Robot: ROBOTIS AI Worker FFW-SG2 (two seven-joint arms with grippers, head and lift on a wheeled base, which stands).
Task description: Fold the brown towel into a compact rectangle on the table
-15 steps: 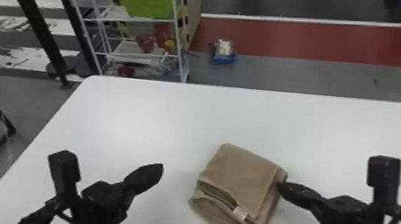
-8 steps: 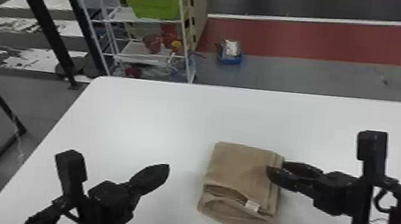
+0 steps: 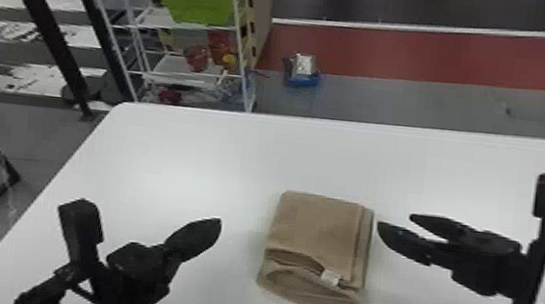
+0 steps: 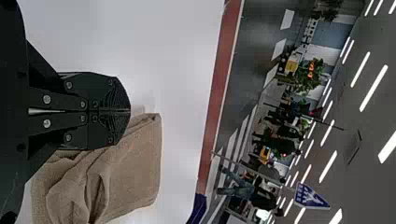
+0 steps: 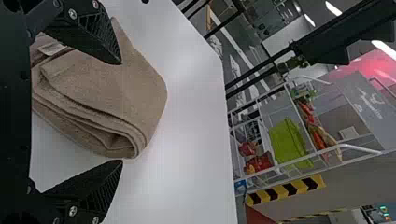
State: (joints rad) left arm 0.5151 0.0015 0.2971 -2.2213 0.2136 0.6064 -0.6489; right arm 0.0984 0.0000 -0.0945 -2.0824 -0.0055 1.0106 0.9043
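Brown cloth towel [image 3: 314,231] lies folded on the white table [image 3: 189,155] in the head view, the left wrist view has the black left gripper [image 4: 130,111] clenched empty, the right, its black twin, the right gripper [image 5: 122,112], released; folding seems finished, but the right gripper goes back to the towel next.

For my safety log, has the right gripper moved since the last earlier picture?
Yes: against the table, the right gripper moved rightward, off the towel.

Soft glare on the white table [image 3: 188,164], bright ceiling lights [image 4: 373,88].
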